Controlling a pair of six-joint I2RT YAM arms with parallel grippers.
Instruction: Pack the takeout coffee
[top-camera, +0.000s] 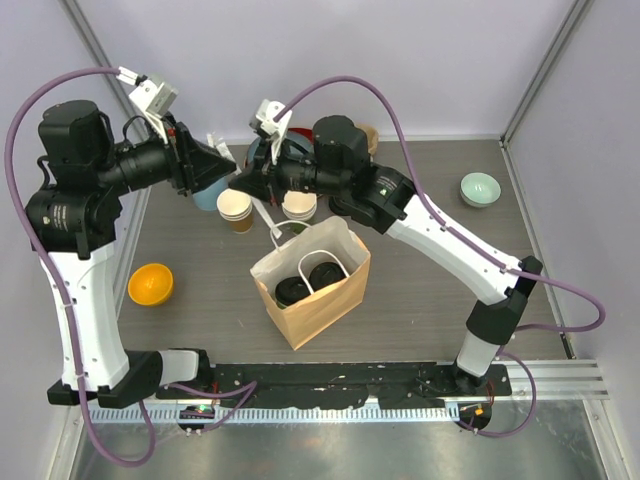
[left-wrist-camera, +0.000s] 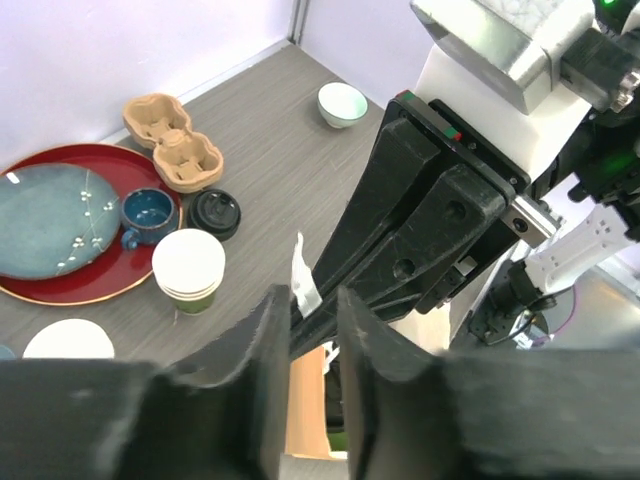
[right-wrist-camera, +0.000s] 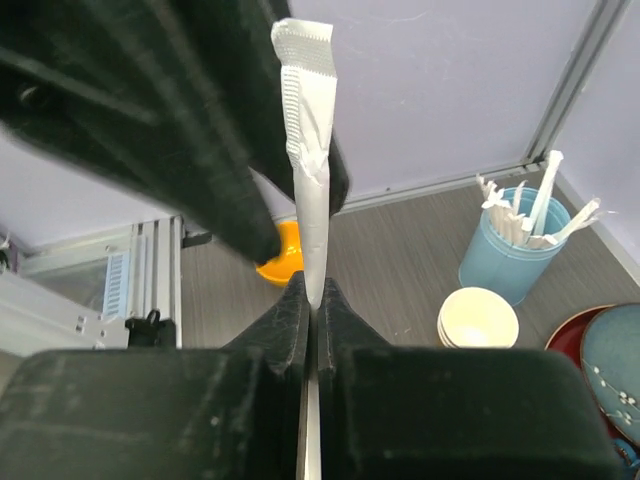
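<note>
My left gripper (top-camera: 230, 177) has opened and my right gripper (right-wrist-camera: 312, 305) pinches one white wrapped stirrer (right-wrist-camera: 308, 150) (a handover, I judge). Two black-lidded coffees (top-camera: 322, 272) already sit in the paper bag (top-camera: 315, 315); only the stirrer seems left to pack.

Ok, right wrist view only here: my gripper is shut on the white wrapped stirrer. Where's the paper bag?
Observer: The paper bag stands open on the table, nearer the arm bases than the right gripper.
Operator: Are the coffees in it?
Observer: Two black lids show inside it, side by side.
Operator: Anything left out?
Observer: Left wrist view shows a third black lid on the table beside the cardboard cup carrier.
</note>
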